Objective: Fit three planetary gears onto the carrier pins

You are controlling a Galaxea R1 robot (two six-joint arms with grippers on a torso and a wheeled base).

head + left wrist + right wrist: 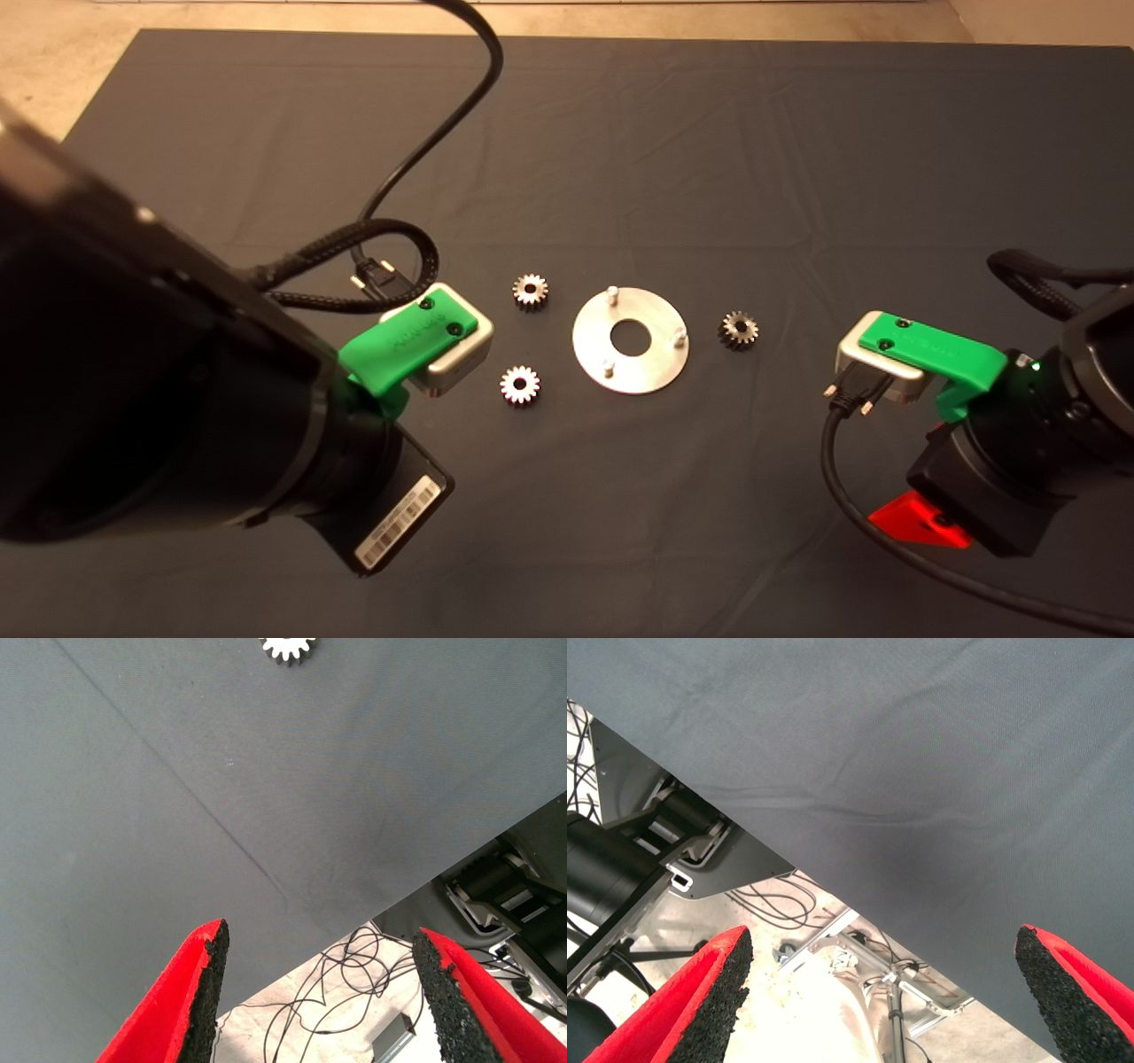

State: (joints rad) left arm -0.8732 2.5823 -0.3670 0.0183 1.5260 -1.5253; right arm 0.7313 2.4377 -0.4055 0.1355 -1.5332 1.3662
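A flat round silver disc (630, 339) lies mid-mat, its three carrier pins (611, 293) standing bare. Three planetary gears rest flat on the mat around it: one (530, 290) to the disc's far left, one (520, 385) to its near left, and a darker one (737, 330) to its right. My left gripper (319, 992) is open and empty over the mat's near edge, left of the gears. In its wrist view a single gear (286, 647) shows ahead. My right gripper (877, 992) is open and empty too, hovering at the near right; a red finger (917, 523) shows there.
Black cables (390, 266) loop from the left arm over the mat behind the left gears. Another cable (850, 496) trails from the right wrist. Beyond the mat's near edge, both wrist views show the floor with wires (345, 974) and metal framing (664, 842).
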